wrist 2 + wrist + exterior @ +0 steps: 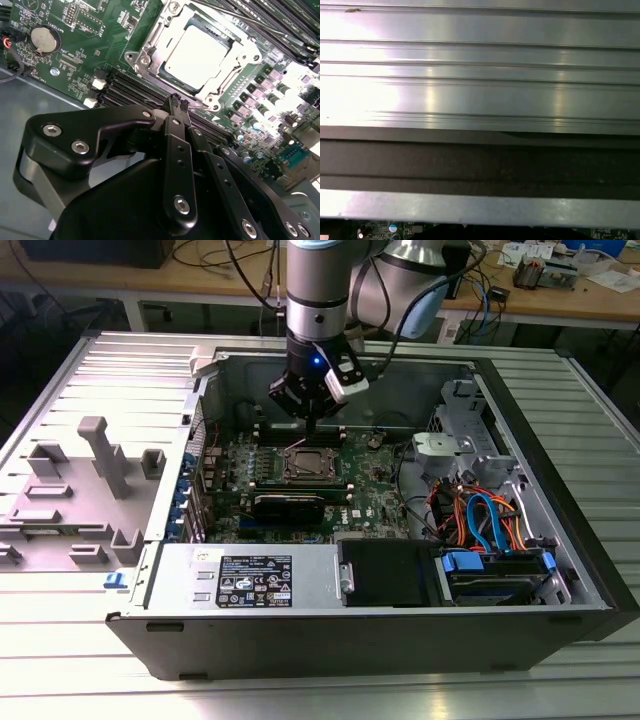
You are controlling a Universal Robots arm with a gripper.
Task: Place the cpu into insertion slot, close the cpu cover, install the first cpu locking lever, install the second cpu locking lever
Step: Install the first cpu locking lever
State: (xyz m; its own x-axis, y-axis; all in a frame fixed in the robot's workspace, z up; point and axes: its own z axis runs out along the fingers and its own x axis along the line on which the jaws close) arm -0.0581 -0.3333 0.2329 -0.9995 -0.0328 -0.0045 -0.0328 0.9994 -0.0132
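Note:
The cpu (pixel 197 52) lies flat in the insertion slot (pixel 141 60) on the green motherboard, its shiny top showing through the window of the cpu cover (pixel 239 54), which is folded down over it. A thin wire locking lever (pixel 250 21) runs along the socket's far side. My gripper (pixel 178 104) is shut, its black fingertips pressed together just beside the socket's near corner, with nothing visible between them. In the exterior view the gripper (pixel 312 423) hangs right above the back edge of the cpu (pixel 308 464), and a thin lever (pixel 298 446) stands raised there.
The open computer case (pixel 560 490) walls in the board. Black memory slots (pixel 125 90) flank the socket. Drive cages and orange and blue cables (pixel 480 520) fill the exterior view's right. The power supply (pixel 250 580) lies in front. Grey fixtures (pixel 100 455) stand outside on the ribbed table.

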